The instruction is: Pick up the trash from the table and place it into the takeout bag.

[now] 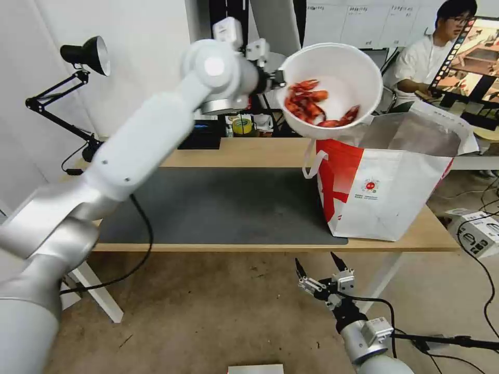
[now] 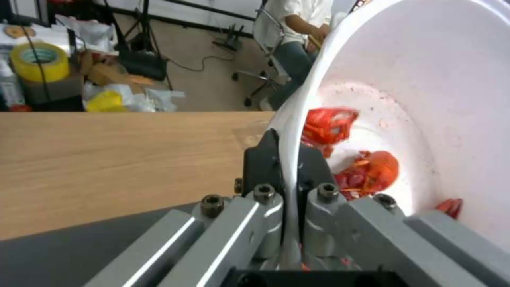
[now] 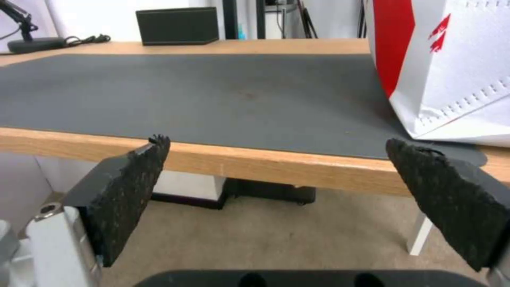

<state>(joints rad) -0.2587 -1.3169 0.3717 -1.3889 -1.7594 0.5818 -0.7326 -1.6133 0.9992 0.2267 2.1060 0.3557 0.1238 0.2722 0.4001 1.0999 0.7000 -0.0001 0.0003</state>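
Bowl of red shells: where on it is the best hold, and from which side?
Probably the thin rim wall, as the left gripper has it: one finger inside, one outside, shut on the edge of the white bowl from its side away from the takeout bag. The tilted round body looks too wide to span. The right gripper hangs open in front of the table.

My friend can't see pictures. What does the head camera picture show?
The left gripper holds a tilted white bowl of red shells by its rim, above the open takeout bag standing on the table. The right gripper hangs open in front of the table's front edge.
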